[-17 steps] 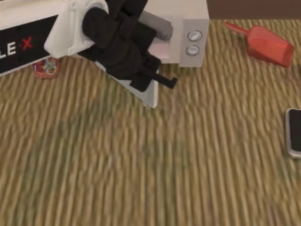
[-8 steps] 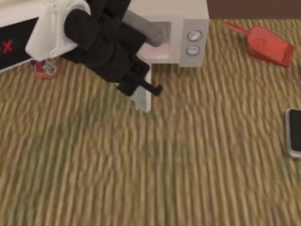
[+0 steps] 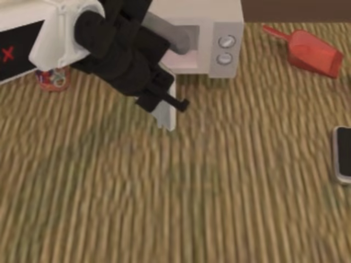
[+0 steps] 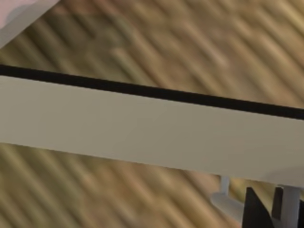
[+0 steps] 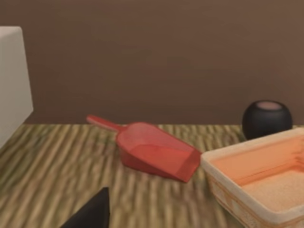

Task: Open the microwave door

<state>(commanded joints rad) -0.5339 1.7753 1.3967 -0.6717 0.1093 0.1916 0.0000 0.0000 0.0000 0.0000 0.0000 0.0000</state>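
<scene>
Left gripper [image 3: 176,103] at the microwave door [image 3: 167,114] — grip state unclear, microwave [image 3: 211,38] cavity open — contents unseen

Microwave door [image 3: 167,112] largely hidden under left arm; phone [image 3: 343,154] edge-cropped.

1. A red scoop [image 5: 154,150] lies on the striped mat [image 5: 57,166].
2. An orange tray [image 5: 259,178] sits just beside the scoop's wide end.
3. A black round object [image 5: 267,118] stands behind the tray.
4. The microwave [image 5: 13,80] shows as a white corner.
</scene>
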